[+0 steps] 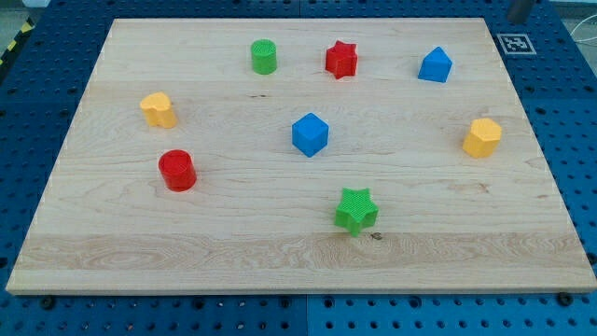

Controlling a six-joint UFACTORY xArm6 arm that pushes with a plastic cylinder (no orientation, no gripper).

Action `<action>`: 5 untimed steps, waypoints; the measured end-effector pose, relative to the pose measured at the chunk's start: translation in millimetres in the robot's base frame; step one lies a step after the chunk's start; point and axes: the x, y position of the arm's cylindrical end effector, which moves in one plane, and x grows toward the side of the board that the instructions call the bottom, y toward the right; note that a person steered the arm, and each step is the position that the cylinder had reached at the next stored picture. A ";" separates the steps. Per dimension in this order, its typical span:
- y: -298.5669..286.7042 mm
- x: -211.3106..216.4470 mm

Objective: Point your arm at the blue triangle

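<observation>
The blue triangle block (435, 65) stands near the top right of the wooden board (112, 252). A short grey blurred end (520, 17) pokes in at the view's top edge, off the board's top right corner; it looks like my rod, and its tip lies up and to the right of the blue triangle, well apart from it. A red star (341, 60) and a green cylinder (264, 57) stand to the left of the triangle. A blue cube (310, 133) sits at the board's middle.
A yellow block (482, 137) sits at the right, another yellow block (159, 109) at the left. A red cylinder (176, 170) is at the lower left, a green star (355, 209) at the lower middle. A black-and-white marker tag (515, 42) lies by the top right corner.
</observation>
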 end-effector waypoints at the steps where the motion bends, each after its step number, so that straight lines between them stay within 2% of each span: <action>1: 0.7 1.1; 3: -14.9 16.1; 4: -97.3 73.1; 5: -99.6 73.7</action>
